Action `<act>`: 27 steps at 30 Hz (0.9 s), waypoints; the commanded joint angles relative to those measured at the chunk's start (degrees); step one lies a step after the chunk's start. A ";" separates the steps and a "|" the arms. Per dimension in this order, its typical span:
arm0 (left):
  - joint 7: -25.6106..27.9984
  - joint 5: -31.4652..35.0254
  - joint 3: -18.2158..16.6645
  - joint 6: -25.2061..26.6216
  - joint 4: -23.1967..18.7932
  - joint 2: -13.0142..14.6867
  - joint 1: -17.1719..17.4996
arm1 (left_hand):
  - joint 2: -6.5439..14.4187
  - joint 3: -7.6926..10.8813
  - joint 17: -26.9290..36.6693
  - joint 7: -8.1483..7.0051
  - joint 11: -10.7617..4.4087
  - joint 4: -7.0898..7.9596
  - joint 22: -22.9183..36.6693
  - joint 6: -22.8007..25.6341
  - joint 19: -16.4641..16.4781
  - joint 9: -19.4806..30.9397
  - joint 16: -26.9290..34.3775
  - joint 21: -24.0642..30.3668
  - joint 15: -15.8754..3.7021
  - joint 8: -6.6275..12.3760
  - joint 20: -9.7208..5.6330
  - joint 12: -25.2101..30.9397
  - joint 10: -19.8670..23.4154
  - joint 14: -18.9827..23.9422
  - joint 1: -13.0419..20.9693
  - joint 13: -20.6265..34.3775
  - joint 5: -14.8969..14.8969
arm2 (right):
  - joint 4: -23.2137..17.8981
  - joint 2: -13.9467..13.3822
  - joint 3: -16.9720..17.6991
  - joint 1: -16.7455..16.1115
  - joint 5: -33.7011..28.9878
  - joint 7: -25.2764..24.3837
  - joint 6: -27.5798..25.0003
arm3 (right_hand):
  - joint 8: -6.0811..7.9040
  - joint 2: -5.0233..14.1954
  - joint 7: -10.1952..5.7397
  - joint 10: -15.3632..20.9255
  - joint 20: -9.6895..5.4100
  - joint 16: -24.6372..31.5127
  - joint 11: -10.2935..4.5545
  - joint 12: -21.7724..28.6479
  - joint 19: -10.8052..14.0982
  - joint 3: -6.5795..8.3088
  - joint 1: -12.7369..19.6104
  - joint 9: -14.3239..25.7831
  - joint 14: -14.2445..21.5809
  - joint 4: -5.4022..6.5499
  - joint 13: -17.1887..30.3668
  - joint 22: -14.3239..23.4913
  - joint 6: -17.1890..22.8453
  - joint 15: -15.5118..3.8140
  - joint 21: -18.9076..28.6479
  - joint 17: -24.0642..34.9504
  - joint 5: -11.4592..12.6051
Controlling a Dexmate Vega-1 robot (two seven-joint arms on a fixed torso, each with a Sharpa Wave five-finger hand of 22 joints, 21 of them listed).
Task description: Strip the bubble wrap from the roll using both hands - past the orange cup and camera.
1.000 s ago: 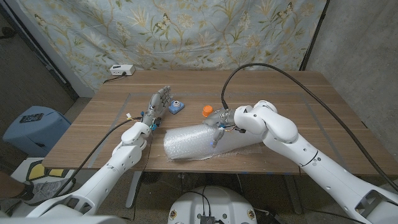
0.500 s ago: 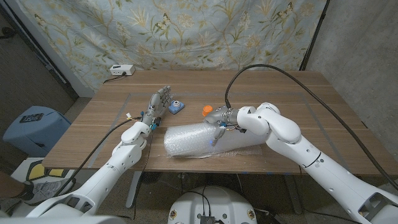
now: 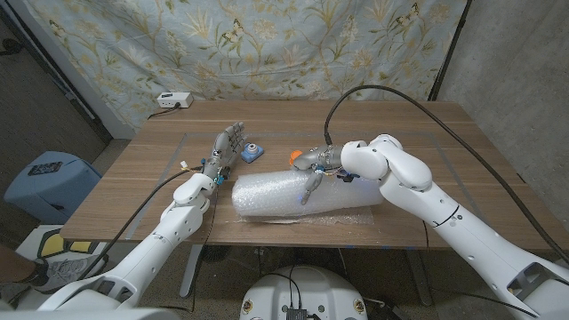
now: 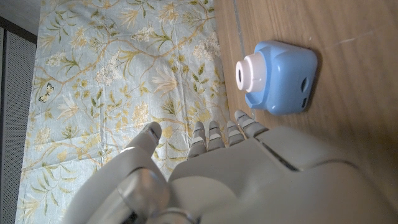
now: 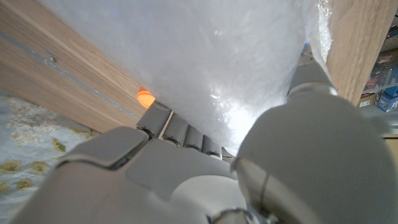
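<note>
Gripping the Bubble Wrap Roll at Mid-Counter

Starting from the left, a blue bin [image 3: 46, 185] stands on the floor off the wooden counter's [image 3: 418, 133] edge. On the counter's far left corner lies a small white box [image 3: 173, 100], just in front of the flowered curtain [image 3: 267, 44] that hangs behind.

Next comes the left robot hand [image 3: 227, 147], raised over the counter with its fingers spread and reaching toward the curtain; it holds nothing. Just beside its fingertips sits the little blue camera [image 4: 277, 76], its white lens ring facing outward, apart from the hand as the left wrist view shows.

Below and to the right of the camera lies the roll of bubble wrap [image 3: 298, 196], stretched lengthwise across the near middle of the counter, with a loose clear sheet trailing along the near edge. The orange cup [image 3: 295, 157] peeks out just behind the roll, near the camera.

The right robot hand [image 3: 316, 173] comes over the roll's top from the right and grips the wrap: the right wrist view shows its fingers [image 5: 177, 130] pressed into the plastic with the thumb on the other side. A thick black cable [image 3: 427, 111] arches above that arm
</note>
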 commanded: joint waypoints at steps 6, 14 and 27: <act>0.16 -0.32 -0.33 0.18 -0.29 -0.01 0.03 | 0.08 0.36 0.30 -0.04 0.19 0.01 0.05 0.47 0.26 0.10 0.04 0.14 0.24 0.04 0.52 0.21 0.37 0.52 0.85 0.30 0.34 | -0.42 -0.97 0.50 2.30 8.99 1.36 -4.17 | 0.51 5.69 -0.13 4.05 0.02 0.48 -2.90 -0.53 0.89 -0.06 4.55 -0.16 2.31 0.16 -0.62 0.17 1.34 -9.66 0.70 0.09 0.08; -0.14 -0.26 -0.28 -0.03 -0.15 -0.08 -0.43 | 0.06 0.38 0.30 -0.13 0.09 0.01 0.05 0.42 0.28 0.11 0.03 0.13 0.26 -0.06 0.50 0.17 0.41 0.61 0.88 0.30 0.34 | -0.43 -1.05 1.04 3.80 13.54 0.83 -6.68 | 1.06 6.55 -0.06 6.52 -0.09 1.25 -3.00 -0.57 1.53 -0.23 5.34 -0.41 4.31 -0.02 -1.68 0.17 3.08 -9.88 1.04 0.22 0.28; -0.32 -0.12 -0.26 0.14 0.21 0.07 -0.94 | 0.00 0.38 0.30 -0.07 0.19 0.00 0.05 0.48 0.29 0.12 -0.03 0.11 0.23 -0.14 0.51 0.10 0.44 0.59 0.91 0.31 0.34 | 2.25 -1.64 0.95 7.94 22.85 1.60 -9.96 | 0.87 6.73 0.88 6.20 0.31 1.10 -2.59 -1.80 1.86 -1.07 5.16 -0.40 4.75 0.26 -2.89 0.21 2.68 -9.34 1.35 0.10 0.32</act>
